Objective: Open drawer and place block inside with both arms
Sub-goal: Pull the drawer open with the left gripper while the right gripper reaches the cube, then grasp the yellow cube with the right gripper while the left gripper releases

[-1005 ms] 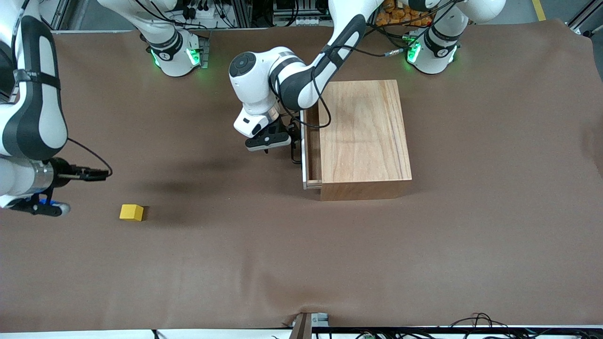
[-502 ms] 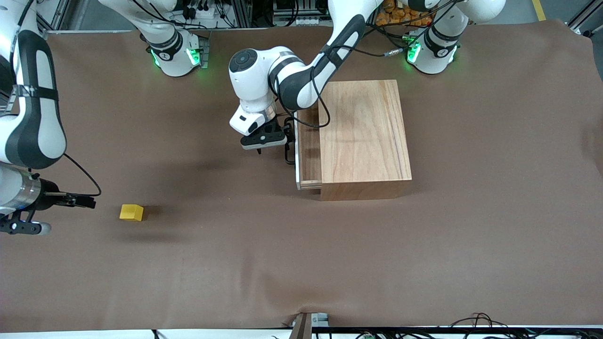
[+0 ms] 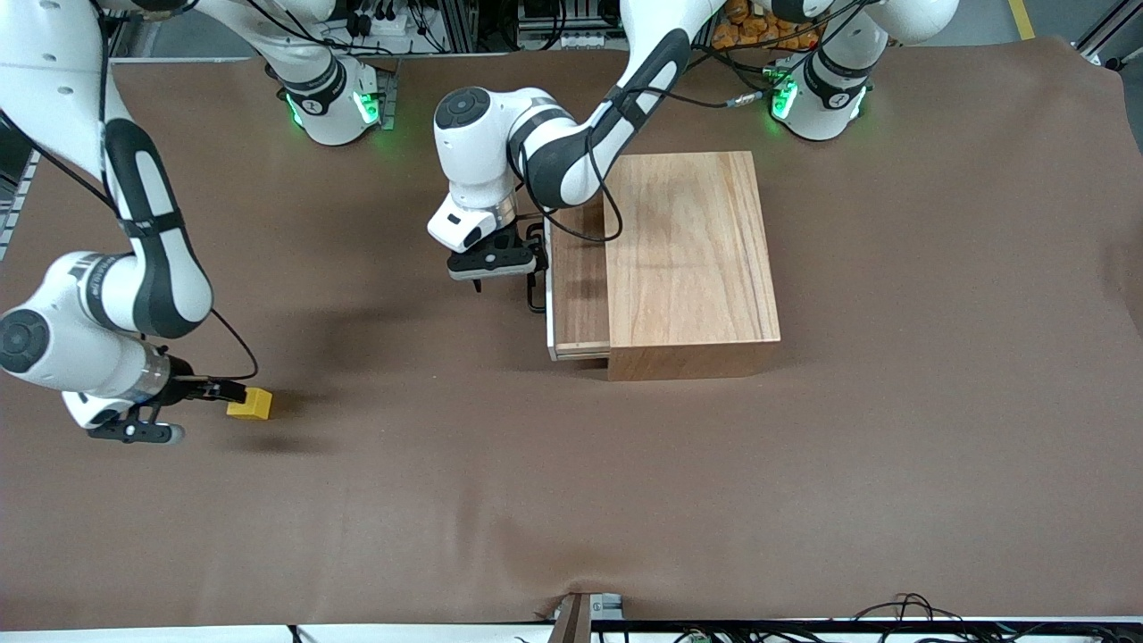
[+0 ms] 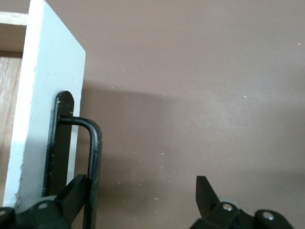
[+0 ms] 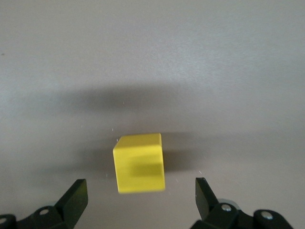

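Left gripper [image 3: 527, 268] sits at the drawer [image 3: 578, 286] handle [image 4: 93, 162] in the upper middle of the front frame, jaws wide, one finger [image 4: 74, 195] hooked inside the black bar with no pinch on it. I read the drawer as partly out of the wooden box [image 3: 688, 259], so opening looks underway. Right gripper [image 3: 234, 391], lower left of the frame, is spread wide well above the yellow block [image 3: 249, 404], which rests on the brown table [image 3: 804, 491], not grasped. Left to do, I judge: pull further, grasp, carry, drop inside
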Action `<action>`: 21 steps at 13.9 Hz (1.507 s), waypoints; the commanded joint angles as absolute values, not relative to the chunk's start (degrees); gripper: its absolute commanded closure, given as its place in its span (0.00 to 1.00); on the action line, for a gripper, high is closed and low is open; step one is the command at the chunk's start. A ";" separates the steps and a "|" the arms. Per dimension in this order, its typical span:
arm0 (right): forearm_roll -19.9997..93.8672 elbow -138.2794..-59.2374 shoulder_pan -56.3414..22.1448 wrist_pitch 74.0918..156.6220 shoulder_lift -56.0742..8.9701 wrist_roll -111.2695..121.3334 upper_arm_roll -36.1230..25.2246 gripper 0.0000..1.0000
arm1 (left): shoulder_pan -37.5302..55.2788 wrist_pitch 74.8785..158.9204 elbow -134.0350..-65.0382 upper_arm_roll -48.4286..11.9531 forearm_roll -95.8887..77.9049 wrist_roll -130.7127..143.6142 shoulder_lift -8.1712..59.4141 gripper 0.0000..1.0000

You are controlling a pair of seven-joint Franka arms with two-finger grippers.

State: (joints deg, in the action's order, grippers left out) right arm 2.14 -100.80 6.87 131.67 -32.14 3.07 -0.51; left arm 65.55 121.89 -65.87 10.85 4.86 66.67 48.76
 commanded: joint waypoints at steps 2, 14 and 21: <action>3.78 -101.16 6.59 137.52 -34.70 3.16 -0.44 0.00 | 65.74 126.64 -64.51 10.37 5.27 70.39 49.75 0.00; 5.27 -103.01 7.91 138.80 -33.41 3.43 -0.26 0.86 | 64.78 114.79 -65.30 14.41 6.06 72.60 35.79 0.00; 5.27 -97.14 5.90 133.43 -25.93 3.52 -0.09 0.85 | 51.97 99.70 -65.83 14.77 6.06 67.61 22.34 0.00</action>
State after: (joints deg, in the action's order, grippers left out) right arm 4.41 -99.09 6.91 135.29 -27.60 3.00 -0.42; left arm 54.86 103.41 -63.25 15.60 4.99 69.29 26.55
